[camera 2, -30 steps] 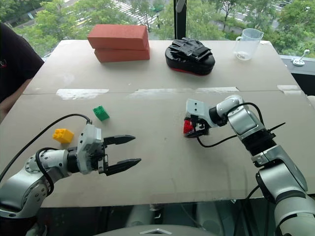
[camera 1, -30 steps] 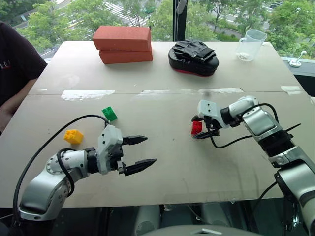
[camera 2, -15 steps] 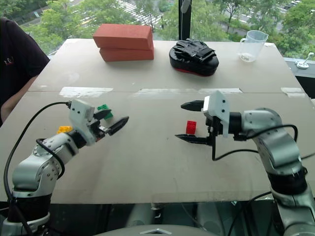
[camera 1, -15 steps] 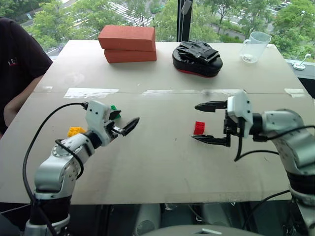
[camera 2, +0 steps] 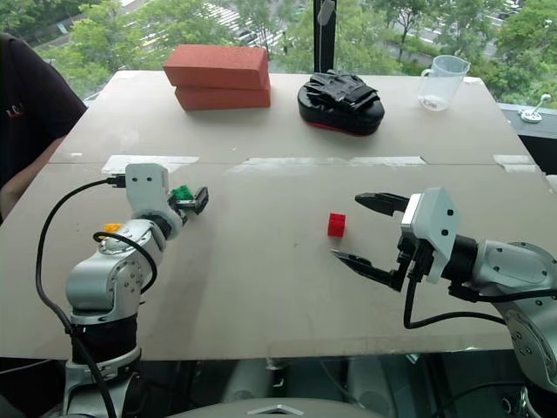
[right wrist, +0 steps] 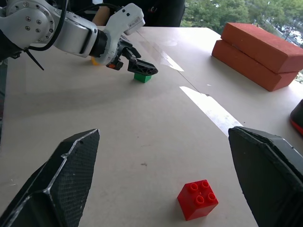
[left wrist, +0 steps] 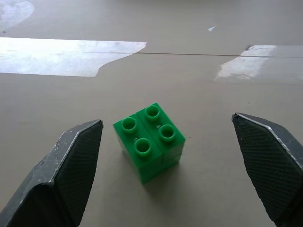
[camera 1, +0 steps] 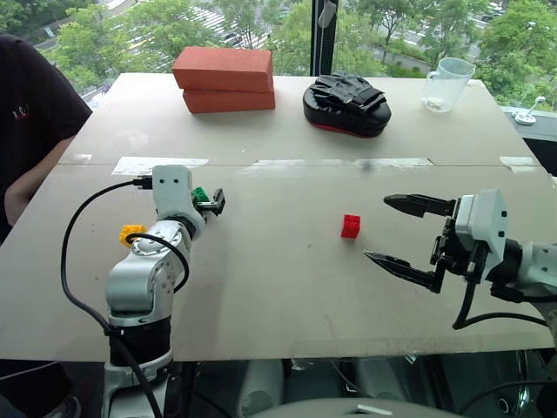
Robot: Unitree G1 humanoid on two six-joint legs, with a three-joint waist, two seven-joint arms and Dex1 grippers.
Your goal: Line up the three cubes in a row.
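Now your right pincer [camera 2: 370, 233] has let go of the red cube [camera 2: 337, 225] and pulled back up and toward the tabletop's [camera 2: 287, 287] right side; a second ago it was closed down over that cube, and now its fingers stand wide apart with nothing between them. The red cube sits alone on the tabletop, roughly mid-width and right of centre, clear of the pincer. I'd read that as the red cube being placed, so it is the anchor for the row.

Meanwhile your left pincer [left wrist: 175, 165] has swung from pointing across the tabletop to pointing away from you, and has moved out to the green cube [left wrist: 149, 141]. Its fingers [left wrist: 75, 163] are fully spread, one on each side of the cube, with bare tabletop showing on both sides, so nothing is gripped yet. The cube stands studs up and turned a little against the line of the fingers.

The yellow cube [camera 1: 130, 232] lies near the left edge, just behind your left arm, well apart from the red one. So none of the three are in line yet: green looks to be next, yellow after it. Square the fingers to the green cube's faces before you close, or it may twist out.
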